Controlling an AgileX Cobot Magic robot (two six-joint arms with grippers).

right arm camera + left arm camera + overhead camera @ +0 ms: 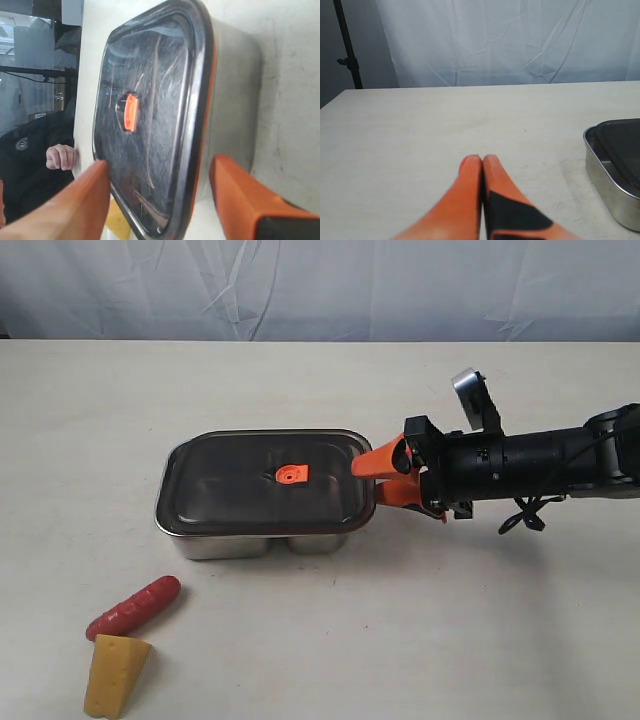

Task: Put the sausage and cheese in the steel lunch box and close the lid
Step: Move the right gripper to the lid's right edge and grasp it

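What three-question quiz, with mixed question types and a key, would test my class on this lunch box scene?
1. True or false: the lid rests on the steel lunch box.
2. Where do the sausage and the cheese lie? A) inside the box B) on the table, outside the box C) in a pincer
3. Fill in: the right pincer is ___ at the lid's edge, while the left pincer is shut and empty.
Key: 1 true; 2 B; 3 open.
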